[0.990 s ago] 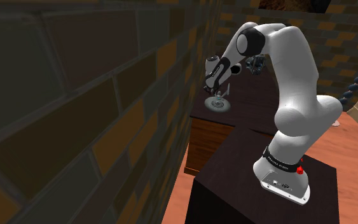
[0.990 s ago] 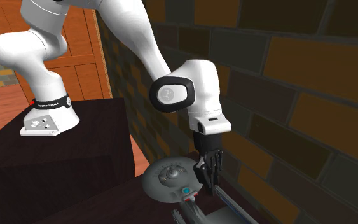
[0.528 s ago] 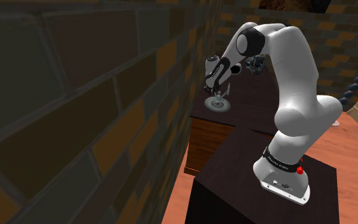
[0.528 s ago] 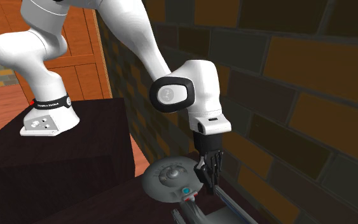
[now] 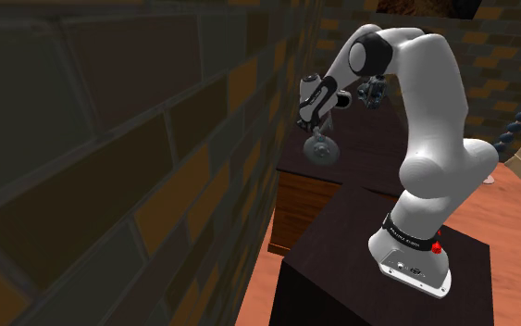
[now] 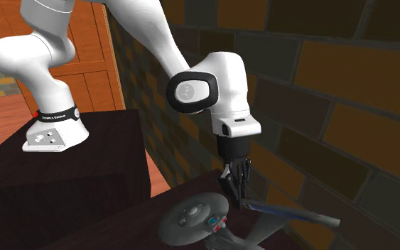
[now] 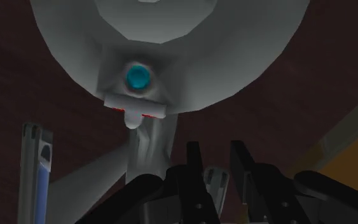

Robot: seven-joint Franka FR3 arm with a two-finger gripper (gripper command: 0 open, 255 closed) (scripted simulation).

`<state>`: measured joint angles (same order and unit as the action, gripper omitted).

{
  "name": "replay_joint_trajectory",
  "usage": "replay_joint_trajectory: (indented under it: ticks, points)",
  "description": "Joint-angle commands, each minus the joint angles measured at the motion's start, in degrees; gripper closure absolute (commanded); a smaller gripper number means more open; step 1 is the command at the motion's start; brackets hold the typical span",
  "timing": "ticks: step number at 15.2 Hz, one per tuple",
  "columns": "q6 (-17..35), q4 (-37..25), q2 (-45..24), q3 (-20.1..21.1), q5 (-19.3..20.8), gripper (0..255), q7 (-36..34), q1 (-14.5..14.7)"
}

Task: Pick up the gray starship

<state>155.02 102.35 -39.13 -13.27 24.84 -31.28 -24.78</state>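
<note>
The claw (image 6: pixel 235 190) points down from the white arm, its black fingers (image 7: pixel 195 168) clamped on a thin grey strut at the rear of the grey starship (image 6: pixel 191 216). The ship hangs tilted from that grip, with its round saucer lower than the claw and facing the stand (image 5: pixel 360 269), above the dark desk (image 5: pixel 365 157). A long blue-edged pod (image 6: pixel 283 211) juts out toward the brick wall (image 6: pixel 333 106) close behind.

Entry: gray starship (image 6: pixel 191 220), raised slightly and tipped, saucer end swung lower. The gripper (image 6: pixel 235 192) clamped on it was lifted.
</note>
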Motion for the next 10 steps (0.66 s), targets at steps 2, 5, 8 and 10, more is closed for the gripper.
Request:
replay_joint_trajectory:
  ticks: [2, 5, 8, 10]
  points:
    - [-1.4, 0.5, 2.0, 0.3, -0.2, 255, 0.8, -0.2]
    - [-2.8, 0.7, 3.8, 0.5, -0.5, 255, 1.6, -0.3]
    - [-4.3, 0.9, 5.5, 0.8, -0.8, 255, 2.4, -0.4]
    - [-4.3, 0.9, 5.6, 0.8, -0.8, 255, 2.4, -0.4]
